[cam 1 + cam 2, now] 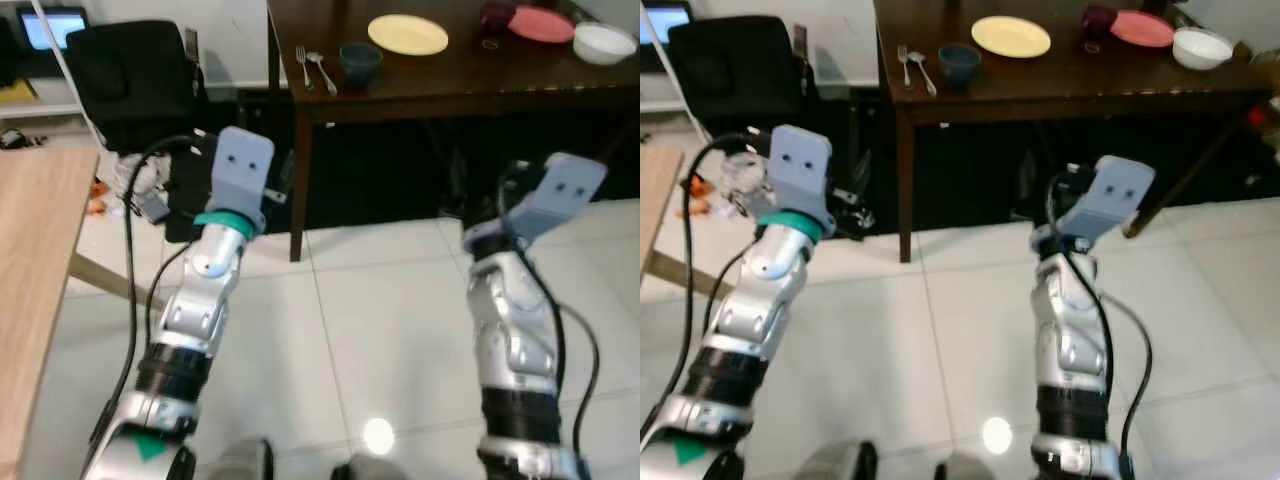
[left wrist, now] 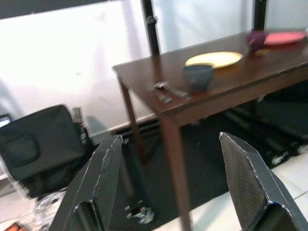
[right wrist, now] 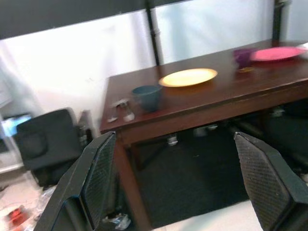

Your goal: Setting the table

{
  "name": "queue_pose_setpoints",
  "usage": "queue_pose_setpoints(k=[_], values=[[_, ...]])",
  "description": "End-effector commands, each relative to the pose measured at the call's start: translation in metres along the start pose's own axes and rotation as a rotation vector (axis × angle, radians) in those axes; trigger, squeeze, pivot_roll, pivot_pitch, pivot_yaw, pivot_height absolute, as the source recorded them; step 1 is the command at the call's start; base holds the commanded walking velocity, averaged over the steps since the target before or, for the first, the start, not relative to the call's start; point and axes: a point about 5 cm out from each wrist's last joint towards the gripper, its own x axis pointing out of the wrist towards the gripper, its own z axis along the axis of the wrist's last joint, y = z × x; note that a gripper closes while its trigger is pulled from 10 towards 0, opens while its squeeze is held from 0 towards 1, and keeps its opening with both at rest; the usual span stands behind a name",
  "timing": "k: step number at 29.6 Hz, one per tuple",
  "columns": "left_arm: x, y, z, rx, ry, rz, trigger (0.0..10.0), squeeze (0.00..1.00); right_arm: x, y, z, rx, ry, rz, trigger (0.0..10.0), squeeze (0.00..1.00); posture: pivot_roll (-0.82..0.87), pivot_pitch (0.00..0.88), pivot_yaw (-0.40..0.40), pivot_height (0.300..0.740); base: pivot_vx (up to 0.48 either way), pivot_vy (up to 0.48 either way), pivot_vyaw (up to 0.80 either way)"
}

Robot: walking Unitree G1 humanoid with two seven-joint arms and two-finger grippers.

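Ahead, dark table [image 1: 420,85] bears yellow plate [image 1: 408,34], seemingly blurred cutlery [image 1: 313,68].

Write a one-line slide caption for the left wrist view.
Open left gripper faces a dark wooden table set with fork, spoon, blue cup and yellow plate.

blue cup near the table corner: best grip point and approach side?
Likely the rim and wall of the blue cup, pinched from above. It stands upright with its mouth open, and no handle can be made out. Coming in from the near table edge looks freest: the fork and spoon lie on its left, the yellow plate behind on its right.
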Motion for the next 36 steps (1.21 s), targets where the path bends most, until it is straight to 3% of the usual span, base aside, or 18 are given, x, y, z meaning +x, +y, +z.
queue_pose_setpoints(k=[1, 26, 36], values=[[0.0003, -0.0063, -0.0014, -0.004, 0.001, -0.022, 10.0, 0.00, -0.0026, -0.0080, 0.0003, 0.001, -0.002, -0.031, 10.0, 0.00, -0.04, 0.000, 0.037, 0.740, 0.458, 0.000, 0.00], [0.0030, -0.0079, -0.0023, -0.001, 0.000, -0.037, 10.0, 0.00, -0.0047, -0.0100, -0.0014, 0.017, 0.007, -0.054, 10.0, 0.00, -0.04, 0.000, 0.044, 0.740, 0.465, 0.000, 0.00], [0.0016, -0.0155, -0.0024, -0.016, 0.012, -0.090, 10.0, 0.00, -0.0039, -0.0115, -0.0017, 0.018, 0.015, -0.056, 10.0, 0.00, -0.04, 0.000, 0.041, 0.740, 0.027, 0.000, -0.20]])
